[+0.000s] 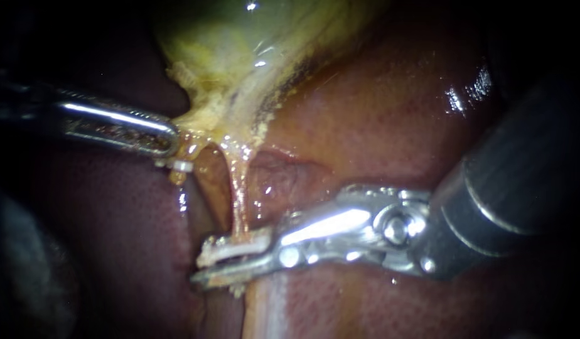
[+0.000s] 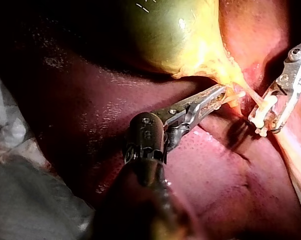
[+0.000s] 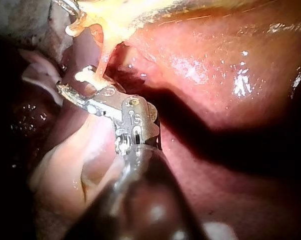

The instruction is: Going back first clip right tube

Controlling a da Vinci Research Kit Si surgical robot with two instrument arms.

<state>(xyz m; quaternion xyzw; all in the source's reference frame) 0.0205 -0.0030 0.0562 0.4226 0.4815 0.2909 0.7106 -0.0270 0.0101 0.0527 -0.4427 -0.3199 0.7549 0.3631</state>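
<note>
1. Endoscope view: right instrument (image 1: pixel 202 269) comes in from the right w/ its jaws closed on a white clip (image 1: pixel 236 246), one jaw each side. The clip sits across the right tube (image 1: pixel 240 201), low on it, well below the gallbladder (image 1: pixel 240 50).
2. Left instrument (image 1: pixel 169 135) has its jaws clamped on gallbladder tissue at the neck. Prob. that's to hold the tube stretched straight & clear of the liver (image 1: pixel 378 125), so it's easy to straddle.
3. Clip lies roughly square across the tube, which looks meant for a full bite.
4. Left tube (image 1: pixel 180 179), just beside, carries a small clip (image 1: pixel 182 166) of its own, right under the left instrument's tip.
5. Judgement: backing off needs the jaws to part first, then a straight retreat along the shaft, else the tube gets tugged.
</note>
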